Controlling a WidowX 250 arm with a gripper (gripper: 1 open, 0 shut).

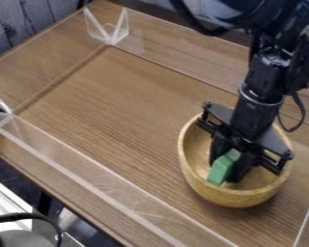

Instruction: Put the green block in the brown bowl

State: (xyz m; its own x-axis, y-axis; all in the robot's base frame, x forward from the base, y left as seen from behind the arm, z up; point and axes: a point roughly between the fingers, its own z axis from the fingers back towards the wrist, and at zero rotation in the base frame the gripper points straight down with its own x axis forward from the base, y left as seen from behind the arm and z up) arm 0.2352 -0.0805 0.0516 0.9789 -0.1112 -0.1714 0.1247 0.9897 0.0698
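Tool (pixel 235 154) pointing steeply down inside the brown bowl (pixel 196 176), jaws clamped on the green block (pixel 223 168), which stands on end above the bowl's floor, so you are likely placed to release it; bowl sits on the wooden tabletop (pixel 105 106)

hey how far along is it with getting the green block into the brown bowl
Nearly there. Done: the green block is picked up and carried over the brown bowl. In hand: the gripper, jaws shut on the block, holds it down inside the bowl's rim. Left: open the jaws so the block rests in the bowl, then lift away.
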